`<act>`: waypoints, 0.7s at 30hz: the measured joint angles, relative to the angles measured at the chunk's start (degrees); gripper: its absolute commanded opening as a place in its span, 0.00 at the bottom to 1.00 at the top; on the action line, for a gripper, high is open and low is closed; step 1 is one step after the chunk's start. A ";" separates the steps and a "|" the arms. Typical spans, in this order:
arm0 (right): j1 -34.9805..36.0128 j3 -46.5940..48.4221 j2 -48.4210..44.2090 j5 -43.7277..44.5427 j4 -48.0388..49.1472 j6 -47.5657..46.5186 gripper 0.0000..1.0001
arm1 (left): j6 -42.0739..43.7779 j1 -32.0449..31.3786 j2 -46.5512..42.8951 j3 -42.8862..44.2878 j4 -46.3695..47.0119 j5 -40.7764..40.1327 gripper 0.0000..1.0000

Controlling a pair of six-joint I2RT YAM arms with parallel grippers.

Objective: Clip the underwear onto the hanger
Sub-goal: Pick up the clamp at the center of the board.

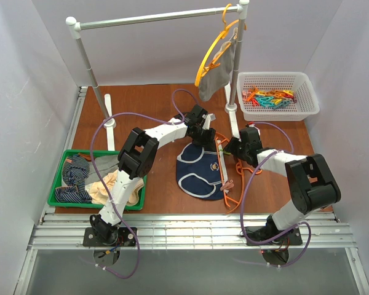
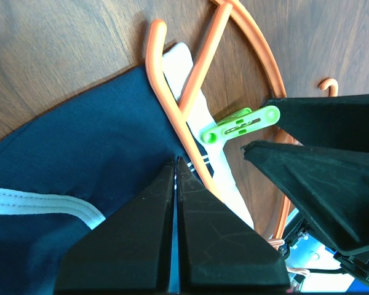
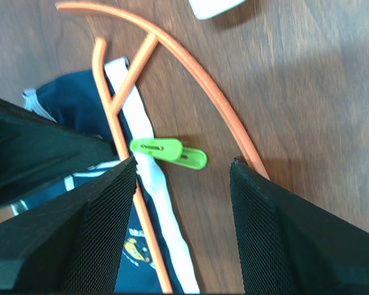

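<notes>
The navy underwear [image 1: 200, 169] [image 2: 80, 153] [image 3: 67, 101] lies flat mid-table, its white waistband along the bar of the red-orange hanger [image 1: 234, 178] [image 2: 172, 104] [image 3: 190, 61] lying beside it. A green clip [image 2: 240, 125] [image 3: 168, 152] sits on the waistband beside the hanger bar. My left gripper [image 1: 203, 136] [image 2: 175, 161] is shut, its tips down on the navy fabric by the bar; whether fabric is pinched I cannot tell. My right gripper [image 1: 234, 147] [image 3: 183, 163] is open just short of the clip, holding nothing.
A white basket [image 1: 277, 95] of coloured clips stands at the back right. The rail carries a yellow-orange hanger with grey underwear [image 1: 218, 67]. A green tray [image 1: 95, 181] of other clothes sits front left. Rack post bases [image 1: 109, 121] [image 1: 231, 107] stand behind the arms.
</notes>
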 measured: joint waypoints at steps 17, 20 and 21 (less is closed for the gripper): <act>-0.04 0.79 3.56 0.11 5.05 5.99 0.29 | -3.10 -0.09 0.00 2.23 1.14 3.26 0.00; -0.04 0.76 4.04 0.17 5.14 6.40 0.20 | -3.63 -0.39 0.00 2.75 1.95 3.72 0.00; -0.04 0.76 4.13 0.20 5.22 6.54 0.17 | -3.76 -0.57 0.00 2.84 2.12 3.76 0.00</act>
